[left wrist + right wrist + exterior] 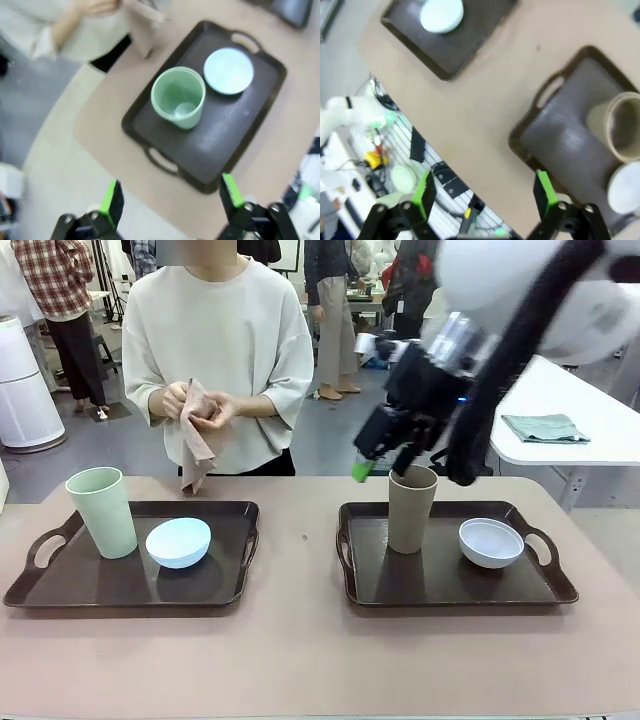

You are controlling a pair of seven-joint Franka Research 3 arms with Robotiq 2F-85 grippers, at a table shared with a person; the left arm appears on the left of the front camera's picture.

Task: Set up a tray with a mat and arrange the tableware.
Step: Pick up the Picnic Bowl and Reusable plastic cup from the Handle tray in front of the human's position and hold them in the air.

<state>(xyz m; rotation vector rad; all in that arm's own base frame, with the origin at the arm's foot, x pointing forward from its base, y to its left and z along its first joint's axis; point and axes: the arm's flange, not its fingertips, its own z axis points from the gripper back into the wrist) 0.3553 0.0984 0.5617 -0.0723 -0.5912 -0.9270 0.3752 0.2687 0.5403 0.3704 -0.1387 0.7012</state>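
On the left dark tray (60, 585) stand a pale green cup (101, 510) and a light blue bowl (178, 542). The right tray (430, 585) holds a tan-brown cup (412, 508) and a white bowl (491, 542). My right gripper (385, 465) hovers open just above and left of the tan cup (620, 127); nothing is between its fingers (545, 190). My left gripper (171, 197) is open high up to the left of the left tray (210, 145), looking down on the green cup (178, 97) and blue bowl (228, 70). The person holds a pinkish cloth mat (195, 435) in both hands.
Bare tan tabletop (300, 640) lies between and in front of the trays. A white side table (560, 400) at the back right carries a folded grey-green cloth (545, 427). A white cylinder (25, 390) stands far left. Other people stand behind.
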